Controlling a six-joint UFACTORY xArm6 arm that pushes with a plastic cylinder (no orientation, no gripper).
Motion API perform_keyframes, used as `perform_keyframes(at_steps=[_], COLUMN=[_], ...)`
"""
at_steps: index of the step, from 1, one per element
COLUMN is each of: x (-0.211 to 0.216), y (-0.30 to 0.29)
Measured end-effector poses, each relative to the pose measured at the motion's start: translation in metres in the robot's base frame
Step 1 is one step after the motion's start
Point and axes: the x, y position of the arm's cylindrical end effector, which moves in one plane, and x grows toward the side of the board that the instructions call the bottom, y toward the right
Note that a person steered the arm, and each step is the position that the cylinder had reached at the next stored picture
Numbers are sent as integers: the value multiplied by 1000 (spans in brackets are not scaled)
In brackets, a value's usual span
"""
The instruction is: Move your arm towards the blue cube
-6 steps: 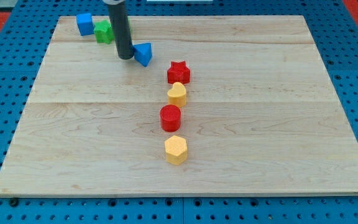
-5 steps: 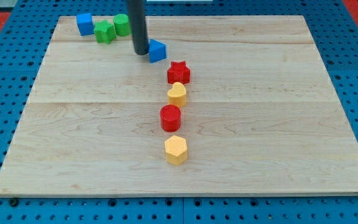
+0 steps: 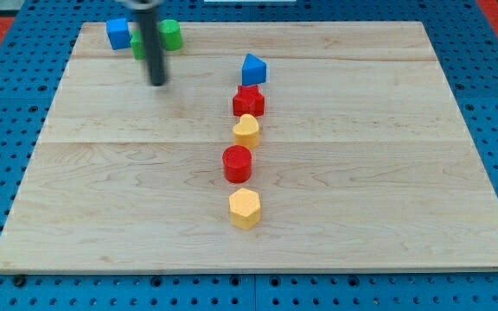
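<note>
Your blue cube [image 3: 118, 33] sits in the table's [image 3: 387, 173] top-left corner in the view, close to both the top edge and the left edge, so there is little room behind it or to its left. Just to its right stands a green block [image 3: 138, 45], partly hidden by the rod so its shape cannot be made out, and beyond that a green cylinder [image 3: 171, 34]. My tip [image 3: 157, 83] is blurred and rests on the wood below these three, nearest the hidden green block and apart from the cube; you have no pincer here, only the rod, so no jaw state can be told. Further toward the view's right a blue wedge-like block [image 3: 252, 69] heads a column running down the middle: red star [image 3: 248, 101], yellow heart [image 3: 246, 131], red cylinder [image 3: 238, 163], yellow hexagon [image 3: 245, 208]. The wedge touches the star. You can read no writing or labels anywhere.
</note>
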Motion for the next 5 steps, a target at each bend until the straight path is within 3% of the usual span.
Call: perform_keyframes(at_steps=[1, 3, 5], x=[-39, -81, -97], y=[-104, -105, 1])
